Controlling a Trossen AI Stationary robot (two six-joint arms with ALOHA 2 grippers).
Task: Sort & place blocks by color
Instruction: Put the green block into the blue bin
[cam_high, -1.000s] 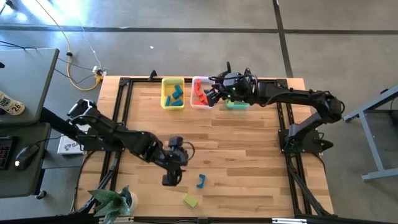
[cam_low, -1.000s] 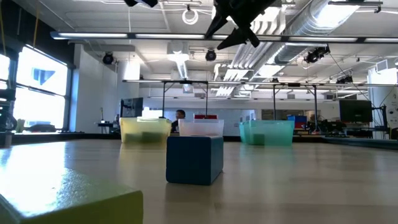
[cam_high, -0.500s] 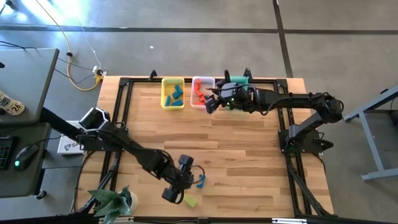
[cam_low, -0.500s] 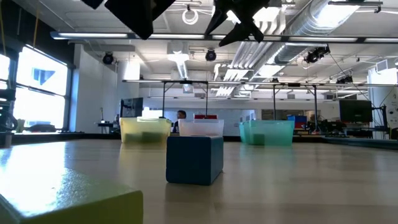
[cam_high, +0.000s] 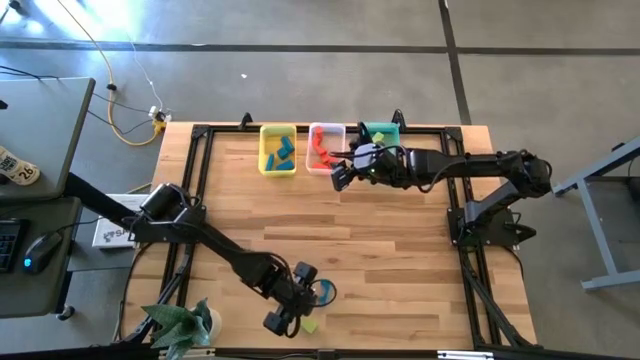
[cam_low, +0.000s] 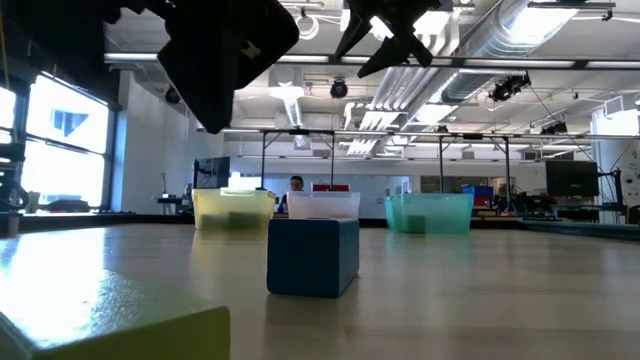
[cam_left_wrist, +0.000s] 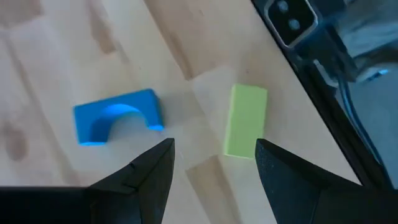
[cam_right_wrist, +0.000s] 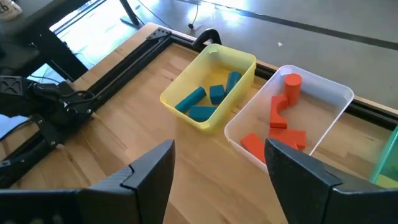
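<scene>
Two loose blocks lie near the table's near edge: a blue arch block (cam_high: 324, 291) (cam_left_wrist: 118, 116) (cam_low: 313, 257) on its side and a yellow-green bar (cam_high: 308, 324) (cam_left_wrist: 245, 121) (cam_low: 100, 320). My left gripper (cam_high: 290, 312) (cam_left_wrist: 211, 163) hangs open above them, touching neither. More blue blocks (cam_right_wrist: 205, 101) fill the yellow bin (cam_high: 277, 150); red-orange blocks (cam_right_wrist: 280, 121) lie in the clear bin (cam_high: 322, 148); a yellow-green block (cam_high: 379, 139) sits in the teal bin (cam_high: 382, 133). My right gripper (cam_high: 342, 172) (cam_right_wrist: 217, 168) hovers open and empty just near of the clear bin.
The three bins stand in a row at the table's far edge (cam_low: 330, 210). A black frame rail (cam_left_wrist: 323, 81) runs along the table's near edge beside the yellow-green bar. A potted plant (cam_high: 180, 322) sits at the near left corner. Bare wood lies mid-table.
My left arm has swept toward the table's near edge and right, ending over the blue arch and yellow-green bar. My right gripper has drawn back from over the bins toward the near side. No block has moved.
</scene>
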